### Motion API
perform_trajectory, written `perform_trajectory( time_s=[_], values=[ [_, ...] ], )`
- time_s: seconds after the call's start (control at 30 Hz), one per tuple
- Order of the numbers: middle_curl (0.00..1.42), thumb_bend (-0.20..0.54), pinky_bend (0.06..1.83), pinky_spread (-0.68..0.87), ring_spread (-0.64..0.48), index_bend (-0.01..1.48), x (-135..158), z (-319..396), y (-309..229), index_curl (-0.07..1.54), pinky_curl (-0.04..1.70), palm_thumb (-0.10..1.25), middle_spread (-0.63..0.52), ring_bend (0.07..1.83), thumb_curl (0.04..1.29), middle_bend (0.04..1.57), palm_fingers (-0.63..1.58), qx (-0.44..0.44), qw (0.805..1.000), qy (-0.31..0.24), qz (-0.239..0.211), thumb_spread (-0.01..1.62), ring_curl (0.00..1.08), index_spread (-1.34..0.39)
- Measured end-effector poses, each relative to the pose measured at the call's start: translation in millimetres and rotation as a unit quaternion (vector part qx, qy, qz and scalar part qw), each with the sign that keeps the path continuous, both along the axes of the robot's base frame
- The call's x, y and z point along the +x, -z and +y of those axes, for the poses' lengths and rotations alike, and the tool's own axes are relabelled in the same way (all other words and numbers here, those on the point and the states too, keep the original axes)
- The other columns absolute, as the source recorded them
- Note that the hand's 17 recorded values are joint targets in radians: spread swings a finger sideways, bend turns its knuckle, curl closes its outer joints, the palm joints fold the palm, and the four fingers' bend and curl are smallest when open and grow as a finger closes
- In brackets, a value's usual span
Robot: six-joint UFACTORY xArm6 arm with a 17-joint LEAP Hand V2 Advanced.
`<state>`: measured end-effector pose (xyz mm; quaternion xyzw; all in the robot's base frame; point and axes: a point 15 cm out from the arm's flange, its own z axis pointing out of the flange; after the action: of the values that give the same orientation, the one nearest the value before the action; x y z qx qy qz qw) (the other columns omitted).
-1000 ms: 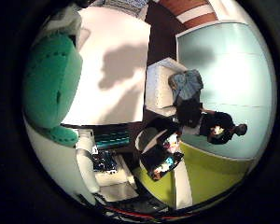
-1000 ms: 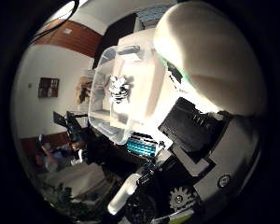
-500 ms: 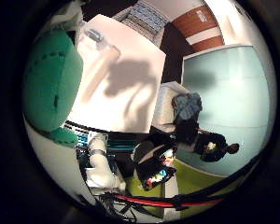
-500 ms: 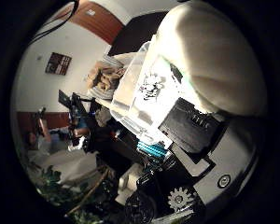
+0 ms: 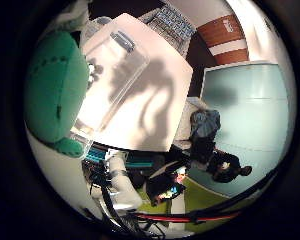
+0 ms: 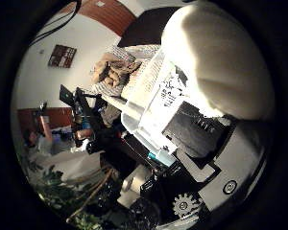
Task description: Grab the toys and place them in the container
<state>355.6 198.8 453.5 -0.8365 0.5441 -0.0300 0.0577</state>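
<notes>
A soft toy stays pressed against my palm: its green part (image 5: 55, 95) fills one side of the little finger side view, and its cream part (image 6: 221, 62) fills much of the thumb side view. My right hand (image 6: 197, 139) is shut on it, with a black finger segment lying against the cream part. A clear plastic container (image 5: 115, 65) stands on the white table (image 5: 160, 110), right beside and below the toy. Inside the container lies a black-and-white toy (image 6: 170, 88).
Past the table's edge are a pale teal wall panel (image 5: 250, 110) and a chair with dark clothes (image 5: 205, 125). A brown heap on checked fabric (image 6: 113, 69), a dark screen (image 6: 67, 96) and a leafy plant (image 6: 72, 201) lie beyond the container.
The whole picture has swung, so the hand has moved. The container now shows larger and closer beside the held toy. The toy keeps its place against the palm.
</notes>
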Motion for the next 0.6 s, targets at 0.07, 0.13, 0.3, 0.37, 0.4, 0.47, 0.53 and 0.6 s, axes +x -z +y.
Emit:
perform_trajectory(
  time_s=[0.07,0.13,0.3,0.37,0.4,0.47,0.53,0.6],
  values=[
    [0.79,-0.022,1.10,-0.30,-0.26,0.73,1,9,-2,0.89,0.99,0.75,-0.16,1.22,0.64,1.16,1.08,0.018,1.000,-0.003,-0.005,1.13,0.77,-0.31],
    [0.74,-0.018,1.08,-0.35,-0.27,0.55,0,16,-4,0.84,0.93,0.73,-0.17,1.19,0.58,1.07,1.03,0.034,0.999,-0.007,-0.003,1.17,0.71,-0.33],
    [0.62,-0.017,1.04,-0.52,-0.28,0.24,-5,31,-15,0.75,0.78,0.73,-0.22,1.06,0.50,0.71,0.62,0.077,0.997,-0.017,-0.004,1.22,0.60,-0.43],
    [0.55,-0.016,0.88,-0.32,-0.20,0.28,-5,35,-22,0.69,0.75,0.72,-0.18,0.89,0.48,0.56,0.30,0.097,0.995,-0.027,-0.012,1.24,0.52,-0.47],
    [0.53,-0.018,0.87,-0.23,-0.15,0.29,-4,36,-24,0.67,0.75,0.71,-0.16,0.85,0.47,0.53,0.26,0.106,0.994,-0.030,-0.013,1.24,0.50,-0.48],
    [0.48,-0.015,0.83,0.07,0.03,0.29,-3,34,-27,0.61,0.72,0.71,-0.09,0.69,0.45,0.44,0.15,0.119,0.992,-0.034,-0.011,1.25,0.42,-0.49],
    [0.43,-0.013,0.80,0.28,0.14,0.27,-4,34,-29,0.55,0.67,0.72,-0.05,0.61,0.44,0.38,0.11,0.129,0.991,-0.038,-0.007,1.25,0.36,-0.49],
    [0.40,-0.014,0.76,0.41,0.19,0.24,-4,33,-29,0.51,0.63,0.72,-0.03,0.55,0.43,0.34,0.11,0.139,0.989,-0.045,-0.003,1.24,0.33,-0.49]
  ],
)
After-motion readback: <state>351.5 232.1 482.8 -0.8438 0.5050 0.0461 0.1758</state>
